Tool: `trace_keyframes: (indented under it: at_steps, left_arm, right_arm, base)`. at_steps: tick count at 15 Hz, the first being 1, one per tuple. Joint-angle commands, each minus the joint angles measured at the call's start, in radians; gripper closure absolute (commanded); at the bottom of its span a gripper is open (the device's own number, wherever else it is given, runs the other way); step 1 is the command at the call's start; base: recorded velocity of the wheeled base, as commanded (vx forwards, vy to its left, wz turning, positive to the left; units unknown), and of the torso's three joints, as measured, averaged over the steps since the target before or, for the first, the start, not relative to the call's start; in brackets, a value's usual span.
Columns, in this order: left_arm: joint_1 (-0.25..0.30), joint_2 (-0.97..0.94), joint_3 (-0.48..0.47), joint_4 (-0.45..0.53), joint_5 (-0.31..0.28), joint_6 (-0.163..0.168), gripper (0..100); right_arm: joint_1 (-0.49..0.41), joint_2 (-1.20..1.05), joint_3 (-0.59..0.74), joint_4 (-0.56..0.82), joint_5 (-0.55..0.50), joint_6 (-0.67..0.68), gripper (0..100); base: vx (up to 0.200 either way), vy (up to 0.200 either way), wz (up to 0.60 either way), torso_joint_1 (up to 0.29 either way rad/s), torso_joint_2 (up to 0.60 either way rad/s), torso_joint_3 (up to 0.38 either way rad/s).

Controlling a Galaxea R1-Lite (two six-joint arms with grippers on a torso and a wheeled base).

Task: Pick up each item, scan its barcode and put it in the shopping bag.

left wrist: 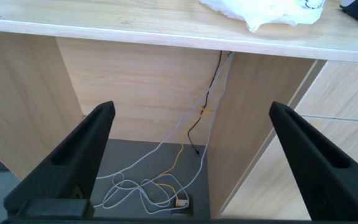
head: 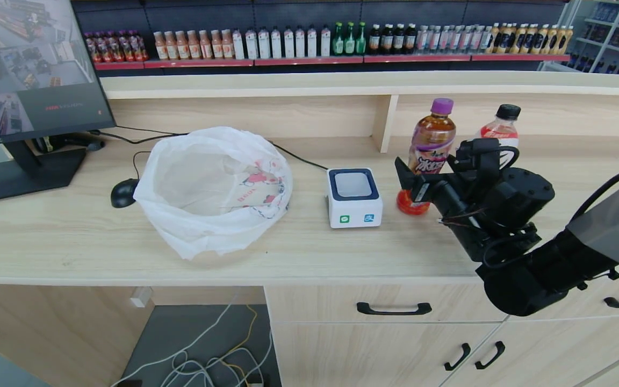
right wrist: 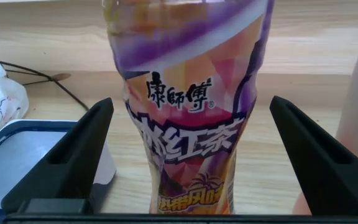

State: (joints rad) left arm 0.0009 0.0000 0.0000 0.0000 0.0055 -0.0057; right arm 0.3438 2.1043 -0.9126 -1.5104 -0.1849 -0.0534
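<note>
A tea bottle (head: 432, 141) with a purple cap stands upright on the counter, just right of the white barcode scanner (head: 353, 196). My right gripper (head: 421, 180) is open at the bottle's lower half. In the right wrist view the bottle (right wrist: 191, 118) stands between the two spread fingers (right wrist: 73, 162), apart from both. A second bottle (head: 501, 128) with a black cap stands behind my right arm. The white shopping bag (head: 215, 188) sits open on the counter, left of the scanner. My left gripper (left wrist: 191, 162) hangs open below the counter edge, holding nothing.
A monitor (head: 24, 70) stands at the far left, with a black mouse (head: 123, 192) beside the bag. A wooden divider (head: 384, 121) rises behind the scanner. Drawers with black handles (head: 394, 309) lie under the counter. Loose cables (left wrist: 166, 180) lie in the kneehole.
</note>
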Motion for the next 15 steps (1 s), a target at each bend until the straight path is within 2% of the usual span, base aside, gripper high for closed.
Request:
trace_keyframes:
  at_steps: [1, 6, 15]
  left_arm:
    - [0.001, 0.000, 0.000, 0.000, 0.001, 0.000, 0]
    - [0.001, 0.000, 0.000, 0.000, 0.001, 0.000, 0]
    - [0.001, 0.000, 0.000, 0.000, 0.001, 0.000, 0]
  right_arm:
    - [-0.020, 0.020, -0.006, 0.001, -0.007, -0.002, 0]
    - [-0.022, 0.037, -0.062, 0.027, 0.001, 0.000, 0]
    - [-0.017, 0.039, -0.149, 0.154, 0.002, 0.001, 0]
  base:
    - [0.000, 0.000, 0.00, 0.000, 0.00, 0.000]
    - [0.000, 0.000, 0.00, 0.000, 0.00, 0.000]
    - [0.000, 0.000, 0.00, 0.000, 0.00, 0.000]
